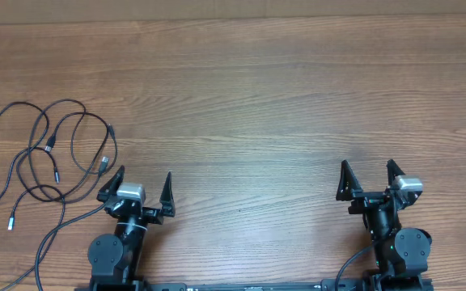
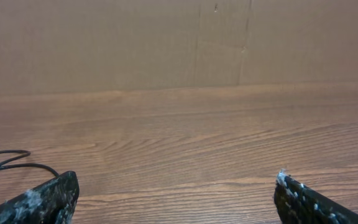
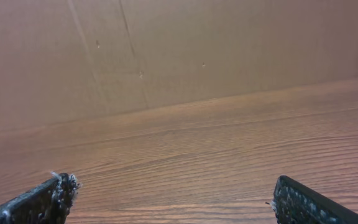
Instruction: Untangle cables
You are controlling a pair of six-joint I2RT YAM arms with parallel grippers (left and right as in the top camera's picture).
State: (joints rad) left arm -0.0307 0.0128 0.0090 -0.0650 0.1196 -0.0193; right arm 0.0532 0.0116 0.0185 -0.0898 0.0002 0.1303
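Note:
The cables (image 1: pixel 51 153) lie in loose overlapping loops on the wooden table (image 1: pixel 249 97) at the left, thin black cords with small grey plug tips. My left gripper (image 1: pixel 145 175) stands open near the front edge, just right of the loops, nothing between its fingers. In the left wrist view a bit of black cable (image 2: pixel 11 160) shows at the left edge, beside the left fingertip (image 2: pixel 55 193). My right gripper (image 1: pixel 368 167) is open at the front right, far from the cables, holding nothing; its wrist view shows only bare wood between the fingertips (image 3: pixel 51 196).
A brown cardboard wall (image 2: pixel 166 43) stands along the table's far edge. Thicker black wires (image 1: pixel 47 242) run from the left arm's base toward the front left, and another wire (image 1: pixel 350 267) leaves the right arm's base.

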